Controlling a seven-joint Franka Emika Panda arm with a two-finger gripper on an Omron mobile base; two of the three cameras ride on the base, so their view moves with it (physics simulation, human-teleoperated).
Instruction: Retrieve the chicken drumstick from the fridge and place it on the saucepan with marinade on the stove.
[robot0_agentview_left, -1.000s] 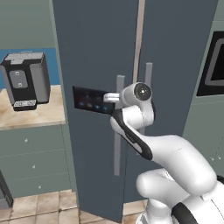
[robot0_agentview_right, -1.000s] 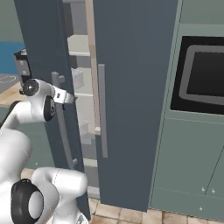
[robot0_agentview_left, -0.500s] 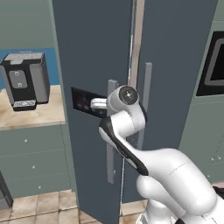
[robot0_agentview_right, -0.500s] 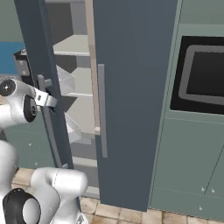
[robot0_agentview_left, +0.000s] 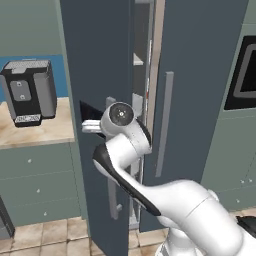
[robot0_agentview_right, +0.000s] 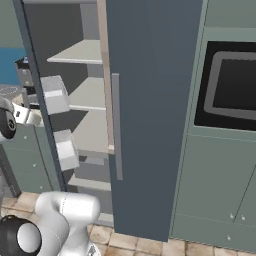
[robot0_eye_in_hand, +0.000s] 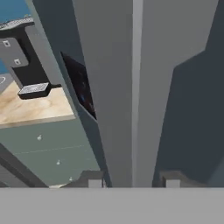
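The claw (robot0_eye_in_hand: 131, 181) has its two tips on either side of the bar handle (robot0_eye_in_hand: 136, 87) of the fridge (robot0_agentview_right: 150, 100); whether it clamps I cannot tell. The left door (robot0_agentview_left: 95, 75) is partly open and pale shelves (robot0_agentview_right: 82, 52) show. No drumstick is visible yet; fetching and placing it remain.

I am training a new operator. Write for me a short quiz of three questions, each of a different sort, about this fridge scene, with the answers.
1. True or false: the left door of the fridge is swung open.
2. What passes between the gripper fingertips in the hand view? A) a shelf B) the grey bar handle C) a knob
3. What stands on the wooden counter?

Key: 1 true. 2 B. 3 A black coffee machine.
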